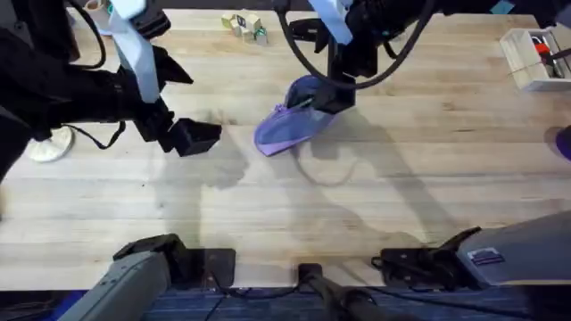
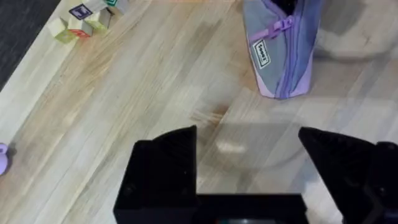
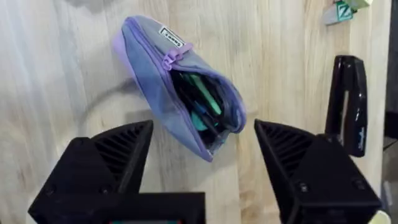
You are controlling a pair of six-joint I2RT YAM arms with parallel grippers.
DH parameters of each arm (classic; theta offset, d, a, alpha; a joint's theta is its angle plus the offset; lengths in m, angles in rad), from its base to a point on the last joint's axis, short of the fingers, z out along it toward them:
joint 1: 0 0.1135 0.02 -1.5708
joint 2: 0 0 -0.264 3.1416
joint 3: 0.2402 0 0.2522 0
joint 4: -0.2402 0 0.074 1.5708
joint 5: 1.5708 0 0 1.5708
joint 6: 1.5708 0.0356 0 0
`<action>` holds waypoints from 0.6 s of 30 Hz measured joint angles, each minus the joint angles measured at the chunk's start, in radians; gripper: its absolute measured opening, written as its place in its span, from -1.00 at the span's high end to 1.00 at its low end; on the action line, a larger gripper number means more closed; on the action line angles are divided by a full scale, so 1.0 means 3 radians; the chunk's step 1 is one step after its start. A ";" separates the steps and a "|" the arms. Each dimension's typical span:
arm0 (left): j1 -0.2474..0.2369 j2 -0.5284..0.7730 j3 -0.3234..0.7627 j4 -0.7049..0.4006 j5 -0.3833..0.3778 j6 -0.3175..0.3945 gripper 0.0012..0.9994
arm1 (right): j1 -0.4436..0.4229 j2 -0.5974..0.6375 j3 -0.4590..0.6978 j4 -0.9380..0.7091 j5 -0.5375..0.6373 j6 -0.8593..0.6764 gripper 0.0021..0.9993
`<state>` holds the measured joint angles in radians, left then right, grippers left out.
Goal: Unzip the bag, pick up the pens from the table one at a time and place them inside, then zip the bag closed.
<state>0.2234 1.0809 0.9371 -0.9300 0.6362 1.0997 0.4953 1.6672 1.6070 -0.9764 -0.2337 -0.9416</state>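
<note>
The lilac bag (image 1: 287, 127) lies tilted on the table (image 1: 401, 187), near the middle and toward the back. Its zip is open at the far-right end, and teal-green and dark pens (image 3: 203, 106) lie inside the mouth. My right gripper (image 1: 332, 96) hangs open right over that open end, its fingers (image 3: 118, 155) wide apart on either side of the bag (image 3: 177, 81) and not touching it. My left gripper (image 1: 194, 135) is open and holds nothing, to the left of the bag (image 2: 283, 53) and a short way above the wood. The zip pull (image 2: 280, 26) is pink-purple.
A black stapler (image 3: 348, 102) lies beyond the bag. Small toy blocks (image 1: 245, 25) sit at the back edge. A white tray (image 1: 533, 58) with red-tipped markers stands at the back right. A white round thing (image 1: 49, 147) sits at the left edge.
</note>
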 joint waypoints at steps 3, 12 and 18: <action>0.0000 0.0000 0.0000 -0.0121 0.0024 0.0142 -0.99 | 0.0000 0.0000 0.0000 0.0000 0.0000 0.0194 -0.99; 0.0000 0.0309 -0.0003 -0.0330 0.0279 0.0779 -0.99 | 0.0063 0.0000 0.0093 -0.0401 0.0000 0.0997 -0.99; 0.0000 0.0720 -0.0003 -0.0328 0.0288 0.0917 -0.99 | 0.0084 0.0000 0.0344 -0.0547 -0.0002 0.1361 -0.99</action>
<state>0.2234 1.2968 0.9363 -1.0284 0.7227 1.3748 0.5205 1.6672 1.7102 -1.1405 -0.2343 -0.5334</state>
